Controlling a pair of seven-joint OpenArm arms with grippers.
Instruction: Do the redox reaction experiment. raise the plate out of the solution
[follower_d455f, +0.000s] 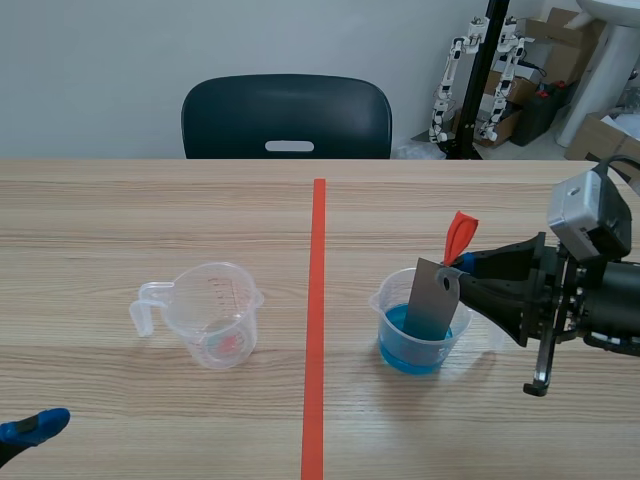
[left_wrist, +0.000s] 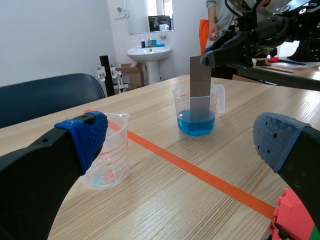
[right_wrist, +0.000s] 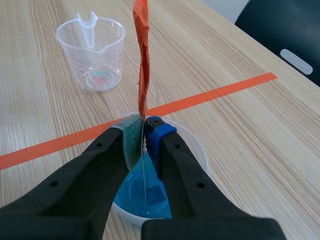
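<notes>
A clear beaker (follower_d455f: 418, 352) of blue solution (left_wrist: 196, 122) stands right of the tape line. A thin grey metal plate (follower_d455f: 432, 305) with an orange-red tag (follower_d455f: 458, 237) on top stands upright in it, its lower end in the liquid. My right gripper (follower_d455f: 462, 270) comes in from the right and is shut on the plate's top edge. In the right wrist view the plate (right_wrist: 144, 175) shows edge-on between the pads of that gripper (right_wrist: 144, 135), and the tag (right_wrist: 141, 60) rises above them. My left gripper (left_wrist: 180, 137) is open, low at the table's near left (follower_d455f: 30, 428).
An empty clear measuring cup (follower_d455f: 212, 315) with red markings stands left of the orange tape line (follower_d455f: 316, 320). A dark chair (follower_d455f: 287, 118) is at the far edge. A person (left_wrist: 220, 15) stands behind the right arm in the left wrist view.
</notes>
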